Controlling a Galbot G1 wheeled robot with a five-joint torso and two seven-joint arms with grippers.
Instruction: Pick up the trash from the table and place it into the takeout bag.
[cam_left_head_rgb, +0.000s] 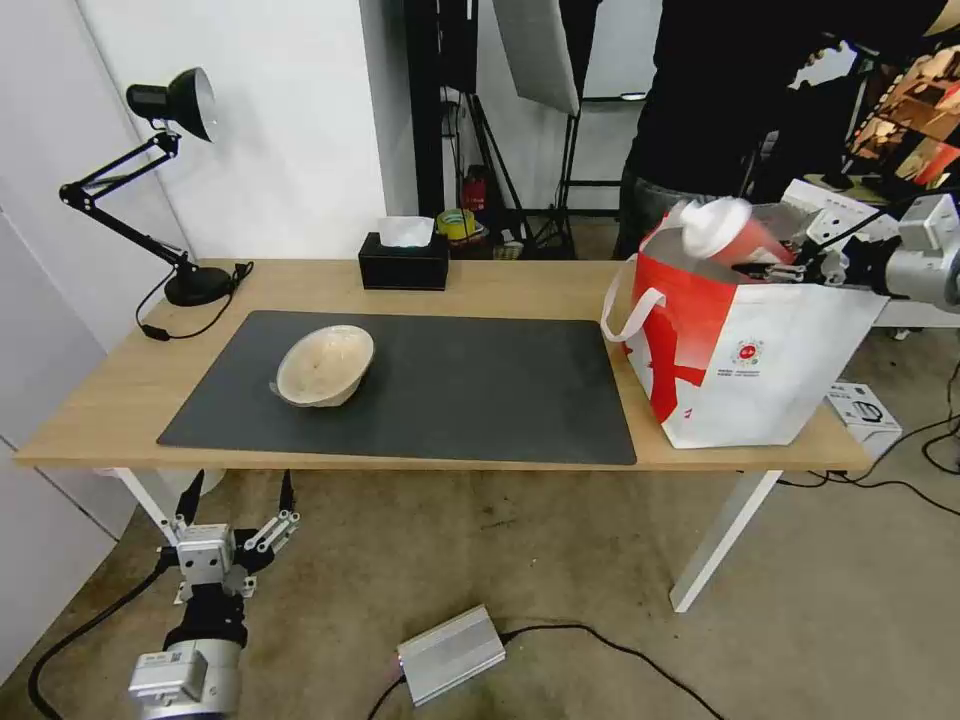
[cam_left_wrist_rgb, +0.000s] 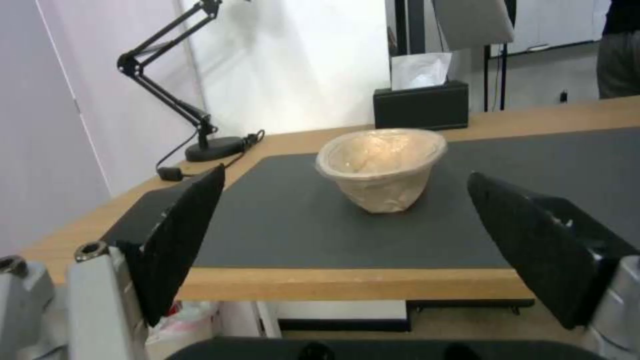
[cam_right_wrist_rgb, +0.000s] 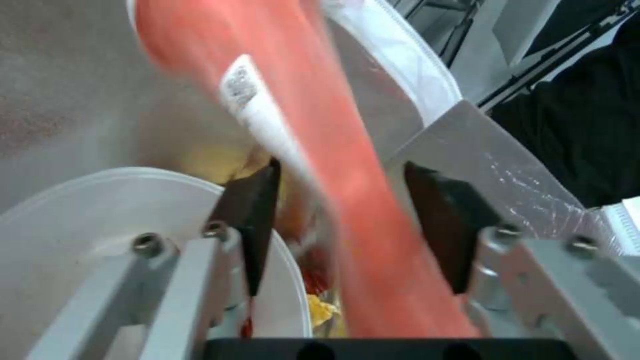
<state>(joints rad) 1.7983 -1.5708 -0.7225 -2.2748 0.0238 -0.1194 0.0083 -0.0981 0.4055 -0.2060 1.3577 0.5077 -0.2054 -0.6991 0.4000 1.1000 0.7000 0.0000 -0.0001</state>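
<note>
Your left gripper (cam_left_head_rgb: 237, 500) is held spread in front of the table (cam_left_head_rgb: 120, 385) edge, facing the beige bowl (cam_left_head_rgb: 324, 365) that is sitting on the mat. Right of the bowl, your right gripper (cam_left_head_rgb: 790, 262) is standing apart around the red cup (cam_left_head_rgb: 732, 232), tilted over the takeout bag (cam_left_head_rgb: 760, 370) mouth.

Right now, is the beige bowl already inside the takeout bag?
No, the beige bowl sits on the dark mat on the table, well apart from the takeout bag.
</note>
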